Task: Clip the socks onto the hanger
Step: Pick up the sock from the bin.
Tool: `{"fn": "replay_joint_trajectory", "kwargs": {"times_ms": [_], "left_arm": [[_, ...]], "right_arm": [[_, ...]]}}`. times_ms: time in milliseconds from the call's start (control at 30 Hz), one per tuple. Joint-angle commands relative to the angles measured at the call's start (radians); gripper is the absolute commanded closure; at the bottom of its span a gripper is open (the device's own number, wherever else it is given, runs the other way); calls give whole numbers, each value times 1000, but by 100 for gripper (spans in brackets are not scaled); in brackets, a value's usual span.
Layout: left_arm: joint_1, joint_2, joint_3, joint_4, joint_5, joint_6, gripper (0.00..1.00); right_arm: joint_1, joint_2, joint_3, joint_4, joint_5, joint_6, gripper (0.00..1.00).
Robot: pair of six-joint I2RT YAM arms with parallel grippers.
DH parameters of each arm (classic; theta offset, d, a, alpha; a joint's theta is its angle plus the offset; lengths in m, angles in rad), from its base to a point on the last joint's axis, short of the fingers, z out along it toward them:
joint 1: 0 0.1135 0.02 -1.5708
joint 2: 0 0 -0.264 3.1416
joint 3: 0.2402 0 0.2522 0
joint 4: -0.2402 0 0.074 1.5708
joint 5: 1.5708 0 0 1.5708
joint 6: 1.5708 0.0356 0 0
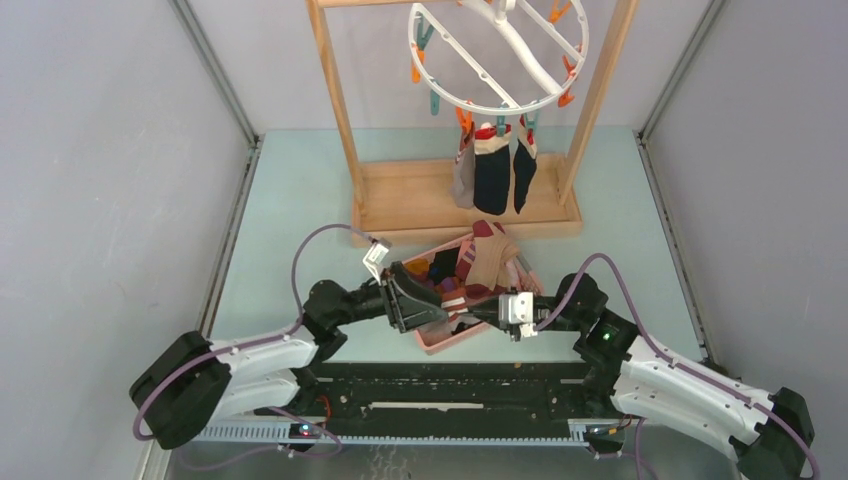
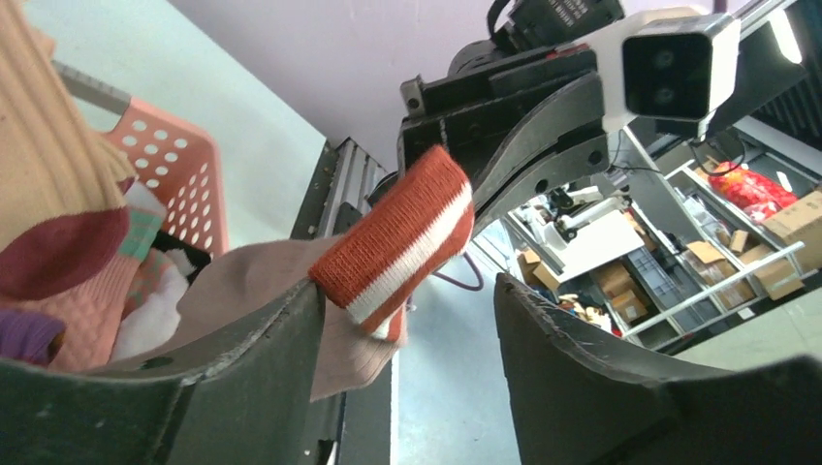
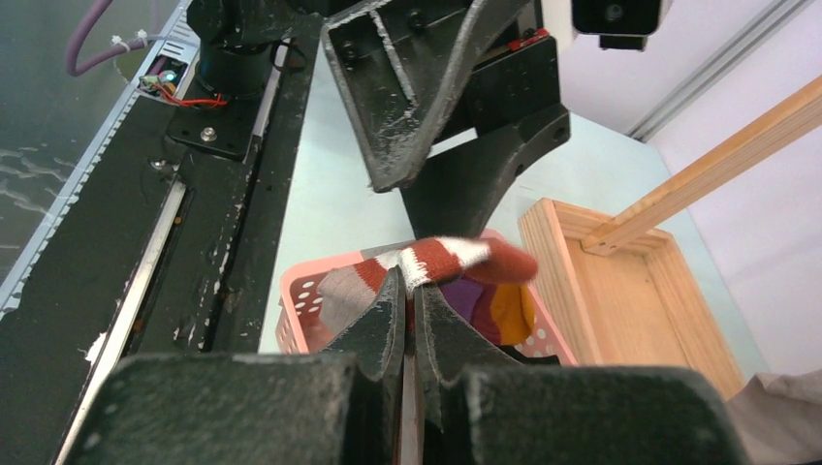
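Top external view: two black arms reach inward from the near edge and meet over a pink basket (image 1: 455, 343) of loose socks in the middle of the pale green tabletop (image 1: 300, 200). At the far side a wooden rack (image 1: 335, 90) carries the hanger (image 1: 525, 50), a white ring with orange and teal clips. A few socks (image 1: 492, 165) hang clipped at its near rim.

Right wrist view: the right gripper (image 3: 408, 284) has its jaws pressed together on a rust-and-white striped sock (image 3: 456, 257), pinching it near the cuff, just above the basket.

Left wrist view: the left gripper (image 2: 407, 291) has its jaws spread wide. The striped cuff sits between them, touching one jaw and clear of the other.

The step in hand looks like a handover or a two-handed grasp of this one sock, before any clipping. The next move likely calls for the left jaws to close on the cuff, then for carrying the sock up to a free clip without dragging its neighbours out of the basket.
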Motion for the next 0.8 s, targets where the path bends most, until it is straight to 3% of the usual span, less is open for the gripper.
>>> {"fn": "replay_joint_trajectory", "kwargs": {"times_ms": [0,133,200,233,400,500,600,667,767], "left_arm": [[5,46,78,183,42,-83,34],[5,69,94,189,39,-101,63],[5,78,100,188,42,-98,89],[6,79,101,184,38,-92,97],[7,0,86,65,-9,65,100],[-11,-136,102,-195,-96,308,100],[-91,-281,146,-481,-293,623,100],[-148,-326,152,-520,-420,771,100],[-182,-350,157,-520,-518,873,100]], "right_arm": [[15,-8,7,48,-10,-5,95],[16,-9,7,37,-10,0,95],[16,-11,7,34,-7,7,95],[17,-12,7,33,-4,12,96],[16,-22,7,21,81,72,93],[16,-28,7,18,139,158,73],[16,-30,7,28,155,220,47],[16,-37,8,47,169,274,37],[17,-49,20,49,180,314,32]]}}
